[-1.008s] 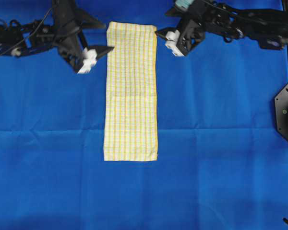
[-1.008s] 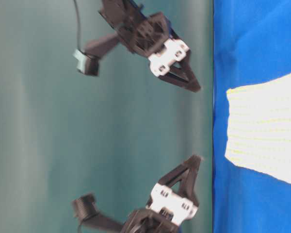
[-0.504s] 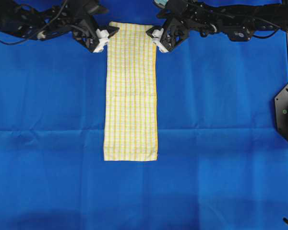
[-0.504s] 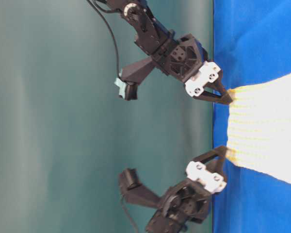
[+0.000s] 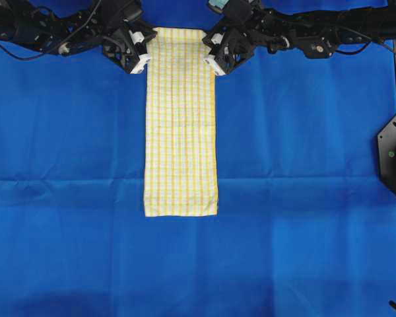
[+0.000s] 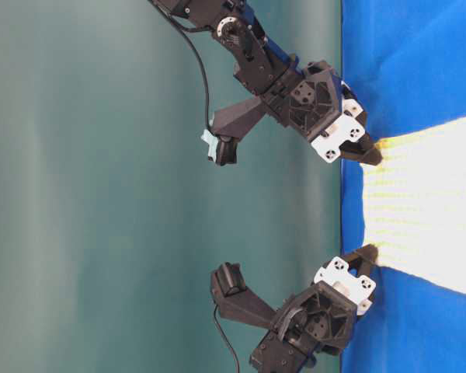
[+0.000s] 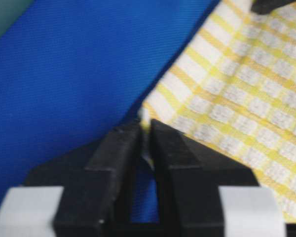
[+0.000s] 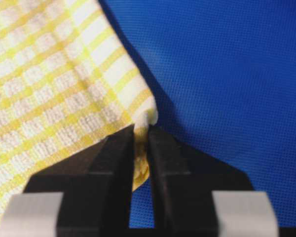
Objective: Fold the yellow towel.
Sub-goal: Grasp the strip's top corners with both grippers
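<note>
The yellow towel (image 5: pixel 181 125) lies as a long narrow strip down the middle of the blue cloth (image 5: pixel 303 165), its far end between the two arms. My left gripper (image 5: pixel 147 47) is shut on the towel's far left corner; the left wrist view shows that corner (image 7: pixel 147 118) pinched between the black fingers (image 7: pixel 121 153). My right gripper (image 5: pixel 208 49) is shut on the far right corner, where bunched yellow hem (image 8: pixel 144 123) sits between its fingers (image 8: pixel 165 158). In the table-level view both grippers (image 6: pixel 369 153) (image 6: pixel 366 254) meet the towel's end (image 6: pixel 419 202).
The blue cloth covers the whole table, with a crease line running across at about the towel's near third (image 5: pixel 303 179). A black mount (image 5: pixel 393 155) stands at the right edge. A teal wall (image 6: pixel 101 186) is behind the arms.
Both grippers came down and inward onto the towel's far corners and closed on them. The towel's far end has narrowed slightly between them.
</note>
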You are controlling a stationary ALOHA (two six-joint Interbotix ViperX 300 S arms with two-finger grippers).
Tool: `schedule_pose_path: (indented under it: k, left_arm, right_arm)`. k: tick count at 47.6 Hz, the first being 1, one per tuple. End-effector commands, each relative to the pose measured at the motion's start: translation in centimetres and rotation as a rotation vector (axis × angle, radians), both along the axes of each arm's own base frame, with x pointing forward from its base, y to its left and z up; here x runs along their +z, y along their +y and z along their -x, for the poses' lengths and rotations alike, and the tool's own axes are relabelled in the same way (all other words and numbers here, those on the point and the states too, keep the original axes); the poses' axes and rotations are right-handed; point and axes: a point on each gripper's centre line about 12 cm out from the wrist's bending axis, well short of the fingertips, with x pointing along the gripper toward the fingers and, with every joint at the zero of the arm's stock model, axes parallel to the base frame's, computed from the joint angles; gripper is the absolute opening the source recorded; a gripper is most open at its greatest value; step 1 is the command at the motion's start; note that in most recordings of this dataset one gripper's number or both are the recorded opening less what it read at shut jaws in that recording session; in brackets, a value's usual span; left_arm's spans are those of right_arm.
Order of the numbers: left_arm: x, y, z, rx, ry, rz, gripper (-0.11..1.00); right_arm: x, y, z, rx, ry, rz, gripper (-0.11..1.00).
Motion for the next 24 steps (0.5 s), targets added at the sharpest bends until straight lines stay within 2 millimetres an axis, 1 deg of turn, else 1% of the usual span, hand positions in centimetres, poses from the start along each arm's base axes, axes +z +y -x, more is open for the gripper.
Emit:
schedule_pose_path:
  k: [1,11,14,19,21,24]
  left_arm:
    - [1.0,0.5,-0.4,0.004,-0.028,-0.019,0.05]
    - [1.4,0.6,-0.8,0.002,-0.041,-0.027,0.05]
    - [1.9,0.6,-0.9,0.001,-0.047,-0.031,0.05]
    - [3.0,0.4,-0.9,-0.004,-0.058,-0.037,0.05]
    - [3.9,0.3,-1.0,-0.009,-0.067,-0.043,0.05]
    - [4.6,0.1,-0.9,-0.011,-0.075,-0.048,0.05]
  right_arm:
    - [0.8,-0.3,-0.2,-0.002,-0.019,0.013,0.07]
    - [0.8,0.0,-0.4,-0.012,-0.028,0.001,0.07]
    - [1.1,-0.1,-0.3,-0.016,-0.034,0.002,0.07]
    - [2.2,0.0,-0.2,-0.017,-0.056,0.013,0.07]
    - [2.7,0.1,-0.2,-0.015,-0.066,0.018,0.07]
    - [3.7,0.2,-0.1,-0.016,-0.083,0.028,0.07]
